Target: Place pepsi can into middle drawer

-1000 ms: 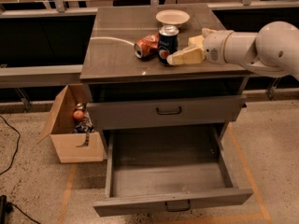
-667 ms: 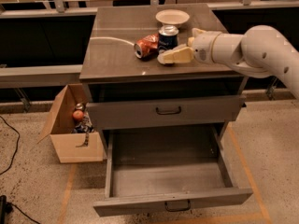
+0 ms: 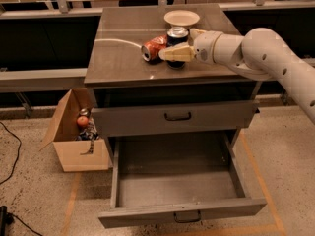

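1 gripper (image 3: 178,43), upper middle of frame, right against the pepsi can (image 3: 177,34) on the cabinet top (image 3: 123,53); can't tell if it's clamped or loose.

Legible text: none. The blue can (image 3: 177,35) is showing a dark side only, with no lettering coming through. The crushed can (image 3: 153,47) beside it is showing red-orange colour (brand unreadable). The cardboard box (image 3: 74,156) is carrying one dark, unreadable mark. The gripper (image 3: 178,45) is sitting at the blue can on the cabinet top (image 3: 118,53).
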